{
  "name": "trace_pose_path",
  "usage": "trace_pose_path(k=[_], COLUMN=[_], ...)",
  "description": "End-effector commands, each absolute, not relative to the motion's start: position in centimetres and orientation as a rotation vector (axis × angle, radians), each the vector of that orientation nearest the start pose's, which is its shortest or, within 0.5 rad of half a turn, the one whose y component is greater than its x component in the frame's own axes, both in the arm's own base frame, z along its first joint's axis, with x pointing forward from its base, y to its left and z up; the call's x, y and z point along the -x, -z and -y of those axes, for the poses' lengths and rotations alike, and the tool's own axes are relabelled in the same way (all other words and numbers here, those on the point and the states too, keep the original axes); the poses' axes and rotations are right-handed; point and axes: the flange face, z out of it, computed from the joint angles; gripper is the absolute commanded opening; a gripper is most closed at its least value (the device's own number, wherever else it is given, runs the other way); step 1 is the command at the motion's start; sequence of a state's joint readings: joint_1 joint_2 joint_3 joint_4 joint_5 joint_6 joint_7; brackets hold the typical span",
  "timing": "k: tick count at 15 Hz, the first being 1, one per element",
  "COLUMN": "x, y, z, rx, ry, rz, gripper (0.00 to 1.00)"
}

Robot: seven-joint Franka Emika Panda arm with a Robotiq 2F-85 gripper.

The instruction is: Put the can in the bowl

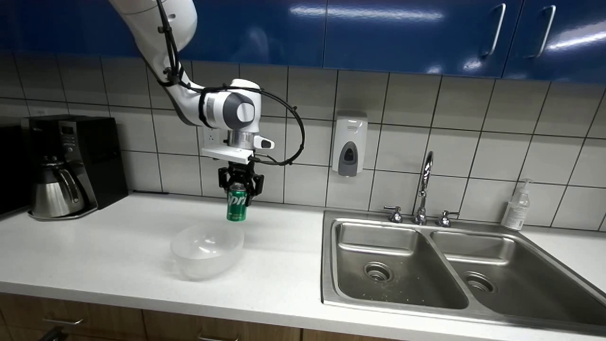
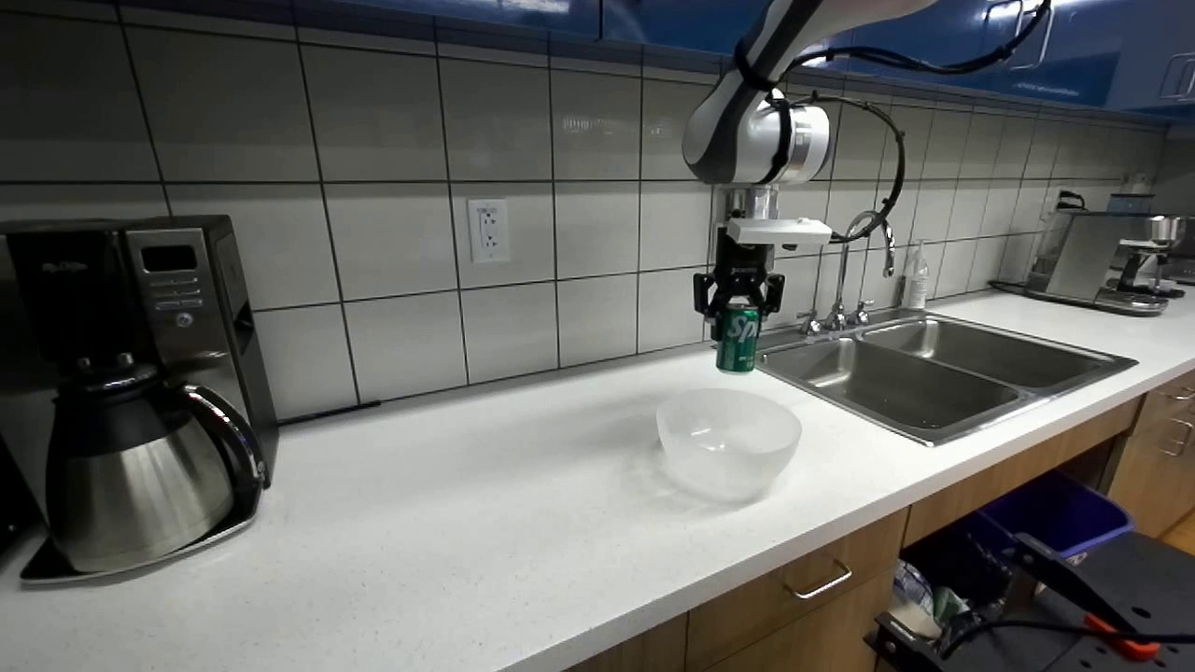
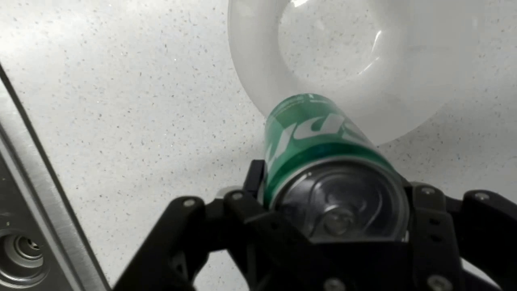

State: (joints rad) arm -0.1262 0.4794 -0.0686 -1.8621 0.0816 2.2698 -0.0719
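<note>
The green can (image 1: pixel 236 209) hangs upright in the air, with its light lettering on the side. It also shows in an exterior view (image 2: pixel 737 347) and in the wrist view (image 3: pixel 315 125), where its silvery top faces the camera. My gripper (image 1: pixel 240 190) is shut on the can near its top, one finger on each side (image 3: pixel 334 184). The translucent whitish bowl (image 1: pixel 207 266) stands on the counter, lower than the can. In the wrist view the can's bottom overlaps the near rim of the bowl (image 3: pixel 252 60). The bowl also shows in an exterior view (image 2: pixel 728 471).
A double steel sink (image 1: pixel 330 265) with a faucet (image 1: pixel 423 189) is set in the white counter (image 1: pixel 279 274). A coffee maker with a steel pot (image 2: pixel 140 485) stands at the far end. A soap dispenser (image 1: pixel 349 144) hangs on the tiled wall; blue cabinets (image 1: pixel 402 38) are above.
</note>
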Motion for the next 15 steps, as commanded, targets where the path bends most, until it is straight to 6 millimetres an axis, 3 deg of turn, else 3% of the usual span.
trace_pose_path(k=[1, 15], x=[-59.3, -53.7], y=[-27.4, -27.1], z=[10.2, 1.4], rx=[3.126, 3.193], ry=[-0.118, -0.14], rz=[-0.175, -0.188], gripper=[0.41, 0.41])
